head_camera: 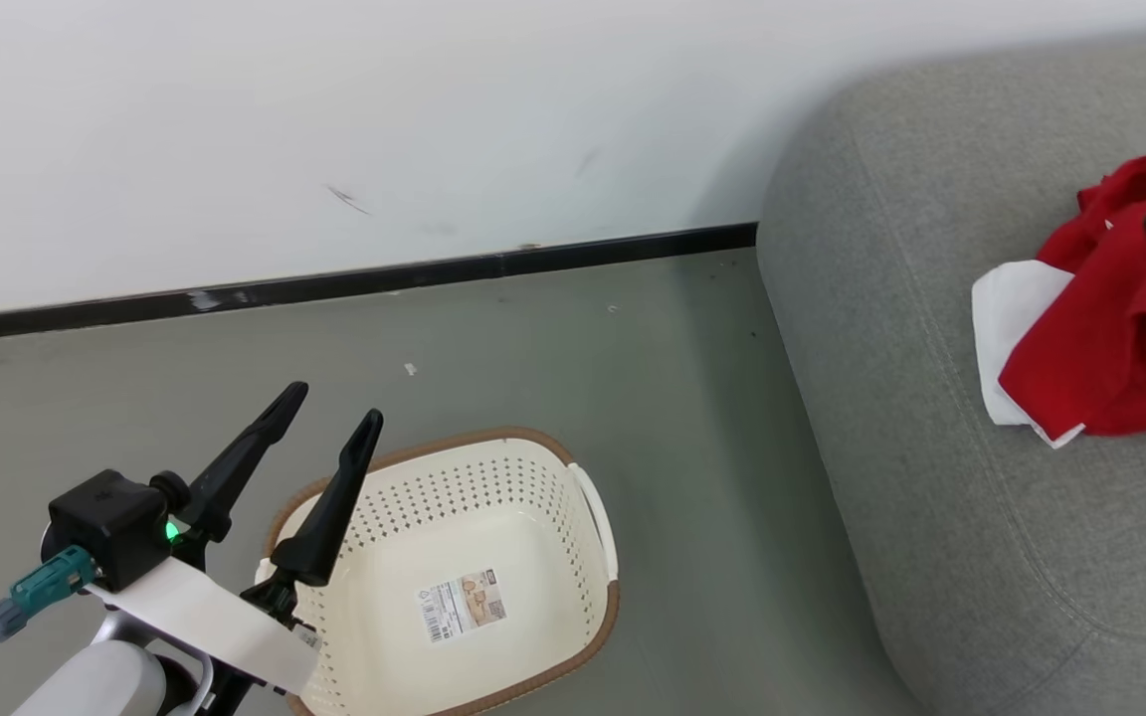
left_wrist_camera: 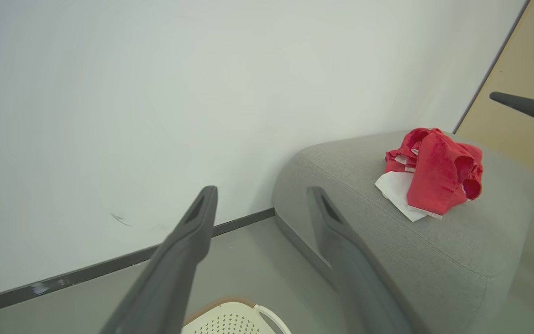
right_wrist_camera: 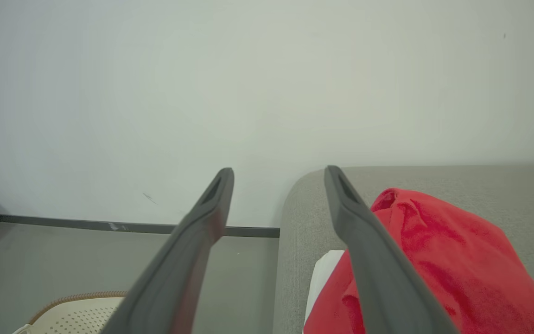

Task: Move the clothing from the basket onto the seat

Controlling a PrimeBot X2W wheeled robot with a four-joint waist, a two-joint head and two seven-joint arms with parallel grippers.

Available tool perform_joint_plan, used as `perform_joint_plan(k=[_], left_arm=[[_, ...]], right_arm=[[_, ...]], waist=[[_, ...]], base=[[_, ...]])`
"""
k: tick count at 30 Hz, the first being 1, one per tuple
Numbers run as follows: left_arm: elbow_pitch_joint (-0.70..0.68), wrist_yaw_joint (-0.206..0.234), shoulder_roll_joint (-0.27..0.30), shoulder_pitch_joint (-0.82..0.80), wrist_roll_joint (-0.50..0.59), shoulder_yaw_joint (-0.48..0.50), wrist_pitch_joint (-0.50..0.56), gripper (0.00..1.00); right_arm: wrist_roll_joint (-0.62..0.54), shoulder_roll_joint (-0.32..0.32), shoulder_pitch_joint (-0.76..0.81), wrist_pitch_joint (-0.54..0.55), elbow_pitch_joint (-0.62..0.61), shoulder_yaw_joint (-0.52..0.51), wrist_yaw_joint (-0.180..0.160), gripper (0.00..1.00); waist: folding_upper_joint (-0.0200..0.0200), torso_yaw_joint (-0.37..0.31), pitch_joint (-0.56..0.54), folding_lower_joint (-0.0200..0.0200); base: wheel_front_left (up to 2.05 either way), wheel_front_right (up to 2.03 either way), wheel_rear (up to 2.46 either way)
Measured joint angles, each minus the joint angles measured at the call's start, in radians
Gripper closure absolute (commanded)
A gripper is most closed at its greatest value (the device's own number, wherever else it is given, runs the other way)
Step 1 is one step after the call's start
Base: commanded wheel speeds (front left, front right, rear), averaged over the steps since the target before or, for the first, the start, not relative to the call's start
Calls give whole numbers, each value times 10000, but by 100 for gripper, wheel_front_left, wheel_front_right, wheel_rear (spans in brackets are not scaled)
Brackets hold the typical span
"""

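Head view, looking down: red clothing [head_camera: 1100, 338] heaped on top of the light grey seat [head_camera: 931, 477], with a white piece poking out from under the heap on the side toward the seat's rounded end. On the grey floor [head_camera: 633, 378] just beside that rounded end — a cream basket [head_camera: 533, 443] with a brown rim and a paper label [head_camera: 464, 604] on its bottom. Left end effector [head_camera: 334, 402] over the basket's rim on the side away from the seat, fingers spread wide, gripping nothing.

Left wrist view, unlike the head view: the seat from the side, showing the clothing well back from the rounded end and a tan panel [left_wrist_camera: 522, 65] beyond the seat.

Right wrist view, closer in: right end effector [right_wrist_camera: 279, 170] released, fingers splayed and empty, above the seat near its edge — one finger hiding part of the red cloth. Behind the seat, a plain white wall [right_wrist_camera: 267, 69] and a dark baseboard [right_wrist_camera: 109, 226]; below, a corner of the basket.
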Motion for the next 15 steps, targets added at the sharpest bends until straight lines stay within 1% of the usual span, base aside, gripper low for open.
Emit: perform_joint_plan(k=[7,12,15], left_arm=[[303,150,-153,195,-102,194,-86,0],[587,353,-213,333,-197,424,-171,0],[746,372,-247,460,-291,577,-221,0]], right_arm=[[-182,424,-9,-385,33,516,0,0],[-460,575,-9,-773,25,635,0,0],[-612,677,2,-966,48,675,0,0]], waist=[[0,533,-295,0],[0,925,-479,0],[0,1159,-584,0]], base=[[0,0,0],[0,0,0],[0,0,0]])
